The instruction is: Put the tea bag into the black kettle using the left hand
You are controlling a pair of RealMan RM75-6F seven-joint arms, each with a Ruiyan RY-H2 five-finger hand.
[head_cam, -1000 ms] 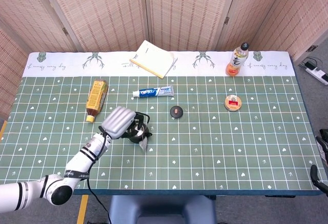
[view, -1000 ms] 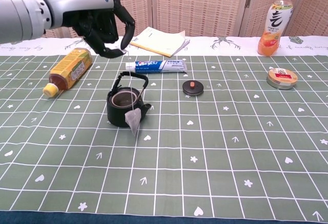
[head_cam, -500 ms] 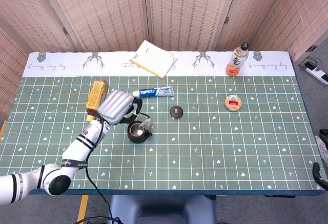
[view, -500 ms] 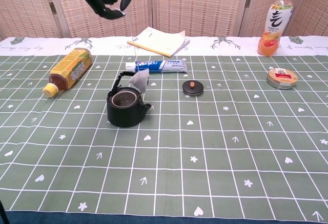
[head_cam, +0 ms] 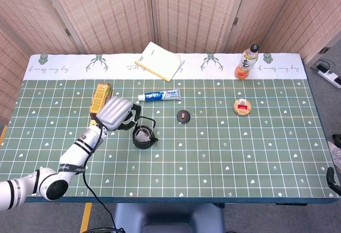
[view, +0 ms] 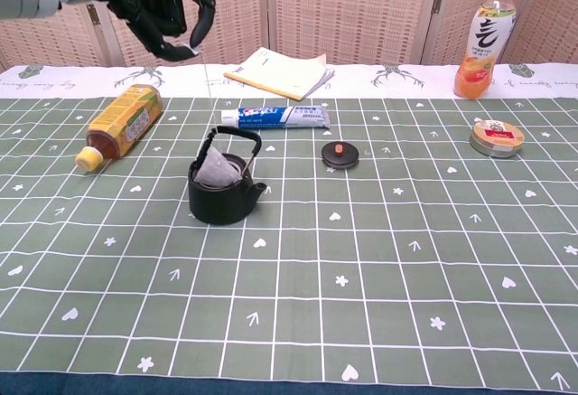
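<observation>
The worktop is wide and green, and the left hand hangs high above it, up and to the left of the black kettle. The hand has its fingers curled together, and it pinches the thin string that runs down to the tea bag. The tea bag sits in the mouth of the kettle, under the looped handle, with its top corner poking up above the rim. I think the job is nearly done. To do this step well, the hand should come down slowly and straight over the kettle, so the bag sinks all the way in and does not tip over the rim. Then it can let go of the string, so the string drops in or drapes over the side. A sideways pull could drag the bag back out or tug the kettle. Some things are hard to see. The string is so thin it almost vanishes. In the head view the fingertips do show beside the hand. How deep the bag goes inside the kettle is hidden. The right hand shows only at the right edge of the head view
</observation>
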